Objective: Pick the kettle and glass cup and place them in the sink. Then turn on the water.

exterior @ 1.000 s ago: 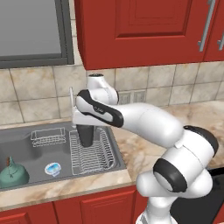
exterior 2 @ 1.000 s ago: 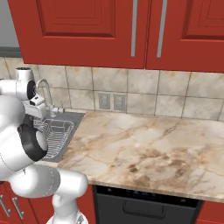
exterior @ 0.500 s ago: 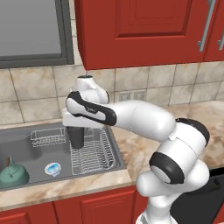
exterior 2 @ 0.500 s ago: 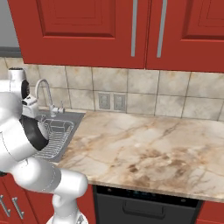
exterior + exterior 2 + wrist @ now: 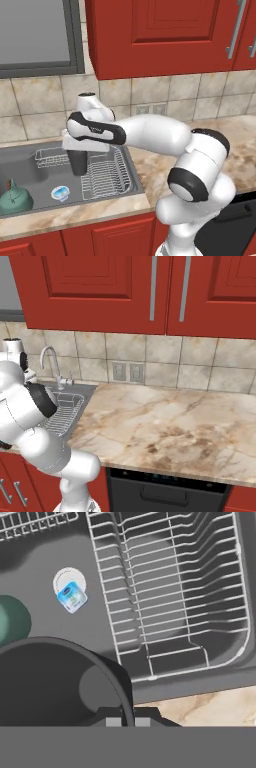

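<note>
Arm swung further left over last second; gripper (image 5: pixel 77 155) clamped on glass cup (image 5: pixel 78 161), now hanging above sink (image 5: pixel 30 165) middle, beside dish rack (image 5: pixel 102 172). Kettle (image 5: pixel 14 198) already in sink's front left corner. Judgement: cup release next, faucet (image 5: pixel 50 358) after.

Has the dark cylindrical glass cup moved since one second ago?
Yes. The glass cup, held by the gripper, moved left over the wire dish rack.
</note>
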### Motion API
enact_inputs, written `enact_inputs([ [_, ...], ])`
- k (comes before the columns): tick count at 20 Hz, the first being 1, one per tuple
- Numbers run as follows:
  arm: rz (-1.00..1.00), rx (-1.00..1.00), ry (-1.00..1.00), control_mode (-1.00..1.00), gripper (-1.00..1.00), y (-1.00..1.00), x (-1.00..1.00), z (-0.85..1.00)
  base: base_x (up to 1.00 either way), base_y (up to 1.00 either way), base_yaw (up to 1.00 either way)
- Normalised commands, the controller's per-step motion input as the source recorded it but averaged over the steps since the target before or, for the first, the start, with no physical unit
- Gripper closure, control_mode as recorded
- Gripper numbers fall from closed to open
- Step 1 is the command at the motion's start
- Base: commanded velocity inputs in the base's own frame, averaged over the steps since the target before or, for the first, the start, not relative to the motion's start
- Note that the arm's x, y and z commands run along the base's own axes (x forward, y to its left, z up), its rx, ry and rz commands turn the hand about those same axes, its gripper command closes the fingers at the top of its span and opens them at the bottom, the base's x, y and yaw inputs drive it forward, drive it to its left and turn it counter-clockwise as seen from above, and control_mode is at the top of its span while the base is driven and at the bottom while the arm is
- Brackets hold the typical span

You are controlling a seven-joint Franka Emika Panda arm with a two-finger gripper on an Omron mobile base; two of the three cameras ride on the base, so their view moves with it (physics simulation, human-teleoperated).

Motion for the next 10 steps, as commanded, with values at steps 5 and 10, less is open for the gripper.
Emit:
enact_inputs([
  [5, 0.0, 0.0, 0.0, -1.0, 1.0, 0.24, 0.0, -0.19, 0.0, 0.0, 0.0],
  [10, 0.0, 0.0, 0.0, -1.0, 1.0, 0.22, 0.0, -0.2, 0.0, 0.0, 0.0],
])
